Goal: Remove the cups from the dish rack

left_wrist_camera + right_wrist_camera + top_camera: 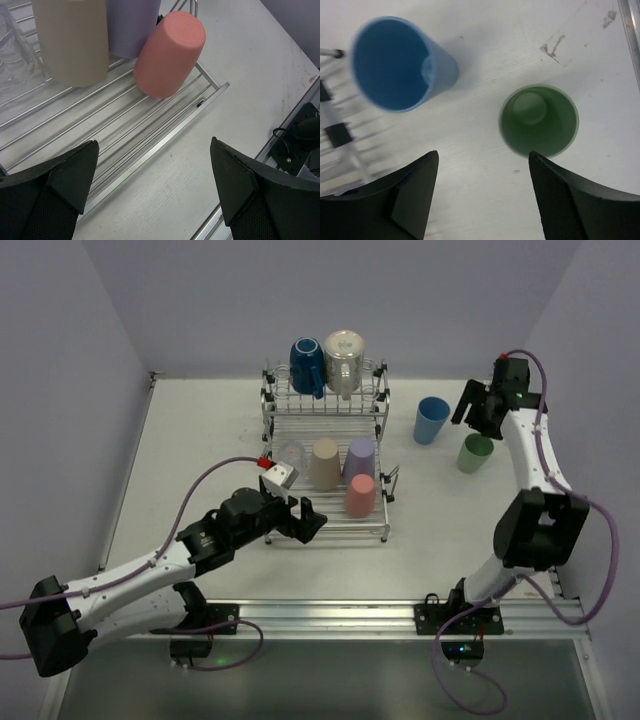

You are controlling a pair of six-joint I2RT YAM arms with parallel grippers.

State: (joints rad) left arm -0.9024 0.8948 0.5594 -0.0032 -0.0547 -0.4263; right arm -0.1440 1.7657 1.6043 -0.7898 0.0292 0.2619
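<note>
**Mia:** Where are the cups sitting right now?

**Sam:** Two are standing mouth up on the table, to the right of the dish rack. They are the light blue cup and the green cup. Six are waiting in the rack. The pink cup, tan cup, lavender cup and clear cup are sitting bottom up on the near, flat part. The dark-blue mug and the clear glass mug are resting on the far, raised part.

**Mia:** What are the claws doing?

**Sam:** The left gripper is hanging over the near edge of the rack with its fingers spread wide. The right gripper is hovering over the table by the two loose cups, spread wide too (nothing is sitting between either pair of fingers).

**Mia:** So which step is going on?

**Sam:** I am guessing the left arm is going for the pink cup, since it is standing just ahead of those fingers.

**Mia:** What is the next move asking for?

**Sam:** I am thinking it is asking for one finger on each side of the pink cup, then a soft squeeze and a straight lift. The lavender cup is standing just behind, so it is asking for care too.
</note>
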